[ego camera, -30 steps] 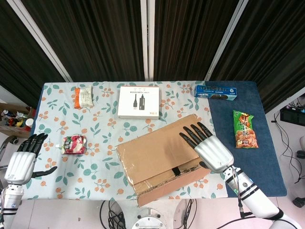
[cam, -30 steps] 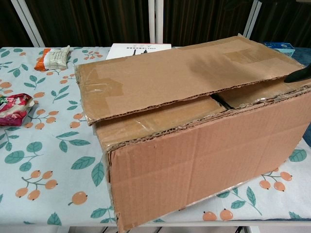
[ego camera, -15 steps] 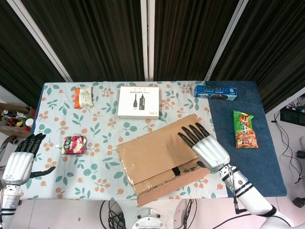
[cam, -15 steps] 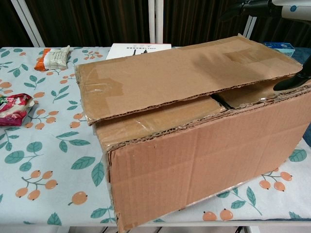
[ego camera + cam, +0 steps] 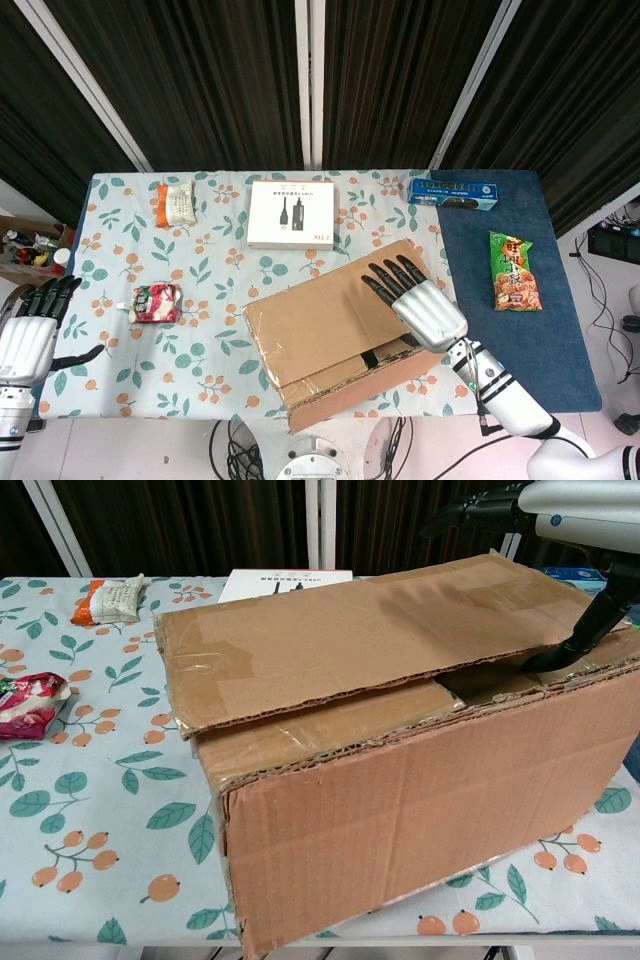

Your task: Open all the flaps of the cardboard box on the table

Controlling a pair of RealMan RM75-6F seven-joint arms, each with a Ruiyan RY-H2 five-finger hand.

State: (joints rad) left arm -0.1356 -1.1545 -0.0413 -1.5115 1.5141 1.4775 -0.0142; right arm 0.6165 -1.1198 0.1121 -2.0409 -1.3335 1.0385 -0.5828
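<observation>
The cardboard box (image 5: 335,345) stands at the table's near edge, filling most of the chest view (image 5: 400,790). Its far long flap (image 5: 370,630) lies nearly flat over the top, with a dark gap under its front edge on the right. The two short side flaps lie lower, beneath that edge. My right hand (image 5: 412,299) hovers over the far flap's right end with its fingers spread and holds nothing. In the chest view its thumb (image 5: 580,635) reaches down to the flap's front edge at the gap. My left hand (image 5: 30,335) hangs open beyond the table's left edge.
A white flat carton (image 5: 291,214) lies behind the box. An orange-and-white packet (image 5: 174,203) and a red pouch (image 5: 155,302) lie to the left. A blue box (image 5: 453,192) and a snack bag (image 5: 513,270) rest on the dark blue cloth (image 5: 535,350) at right.
My right hand has slid left and further over the far flap, and its thumb has come down to the flap's front edge. The left hand drifted left.
</observation>
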